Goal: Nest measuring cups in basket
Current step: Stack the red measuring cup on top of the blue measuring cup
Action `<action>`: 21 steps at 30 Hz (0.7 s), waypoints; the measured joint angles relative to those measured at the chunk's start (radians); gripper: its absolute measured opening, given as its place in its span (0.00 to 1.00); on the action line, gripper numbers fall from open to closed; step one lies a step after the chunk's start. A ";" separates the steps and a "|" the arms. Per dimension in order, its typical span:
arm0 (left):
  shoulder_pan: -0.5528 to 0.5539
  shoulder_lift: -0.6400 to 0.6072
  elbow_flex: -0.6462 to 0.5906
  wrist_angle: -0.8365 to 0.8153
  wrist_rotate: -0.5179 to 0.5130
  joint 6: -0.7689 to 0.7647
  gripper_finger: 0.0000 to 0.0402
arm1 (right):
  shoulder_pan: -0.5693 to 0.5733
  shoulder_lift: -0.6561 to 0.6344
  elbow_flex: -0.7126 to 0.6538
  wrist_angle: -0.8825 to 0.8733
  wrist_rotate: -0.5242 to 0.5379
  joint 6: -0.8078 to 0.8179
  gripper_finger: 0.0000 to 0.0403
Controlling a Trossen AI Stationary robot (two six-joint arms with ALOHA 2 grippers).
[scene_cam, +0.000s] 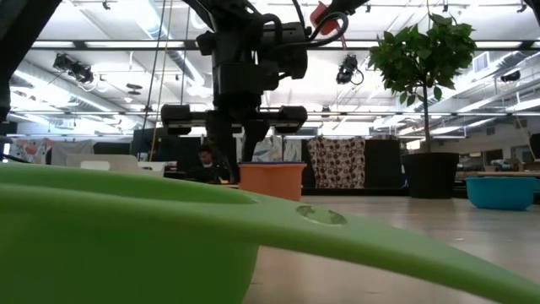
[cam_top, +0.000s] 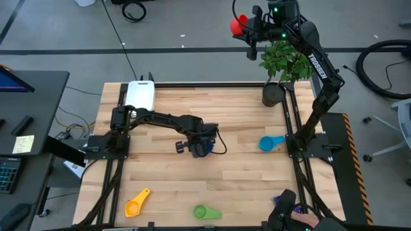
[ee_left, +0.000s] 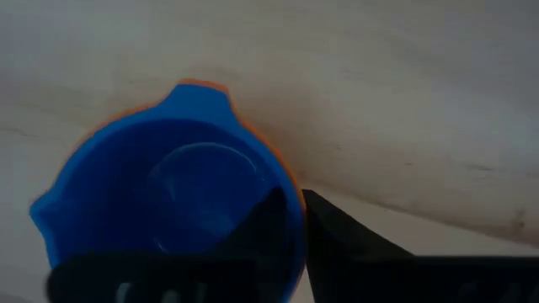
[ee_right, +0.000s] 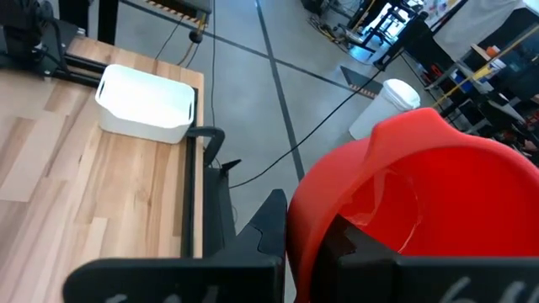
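Observation:
My left gripper point(cam_top: 200, 147) is at the table's middle, shut on the dark blue measuring cup point(ee_left: 168, 210). That cup sits inside the orange cup point(scene_cam: 270, 181), which stands on the table. My right gripper point(cam_top: 247, 29) is raised high beyond the table's far edge, shut on the red cup point(ee_right: 421, 194). The white basket point(cam_top: 140, 95) stands at the far left. On the table lie a light blue cup point(cam_top: 270, 142) at the right, a yellow cup point(cam_top: 136, 204) and a green cup point(cam_top: 205, 212) near the front edge. My left gripper holds the dark blue cup by its wall point(ee_left: 296, 223), one finger point(ee_left: 265, 223) inside the bowl and one point(ee_left: 345, 231) outside. The fingers come from above, pointing down. The cup sits upright, nested in the orange cup on the table. My right gripper holds the red cup by its wall point(ee_right: 307, 220), one finger point(ee_right: 268, 220) outside the bowl and the other inside. The cup is lifted clear, high above the floor beyond the table's far edge.
A dark round pot with a green plant point(cam_top: 282, 70) stands at the table's far right corner, below my raised right arm. A dark blue object point(cam_top: 282, 202) and a person's hand point(cam_top: 307, 220) are at the near right corner.

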 joint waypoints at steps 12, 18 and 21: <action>-0.003 0.000 0.000 -0.007 -0.039 -0.281 0.20 | 0.000 0.000 0.000 0.000 0.007 0.000 0.05; 0.005 -0.041 0.000 -0.057 -0.103 -0.325 0.20 | 0.000 0.000 0.000 0.000 0.007 -0.012 0.05; 0.005 -0.074 0.000 -0.049 -0.093 -0.331 0.20 | 0.000 0.000 0.000 0.000 0.010 -0.012 0.05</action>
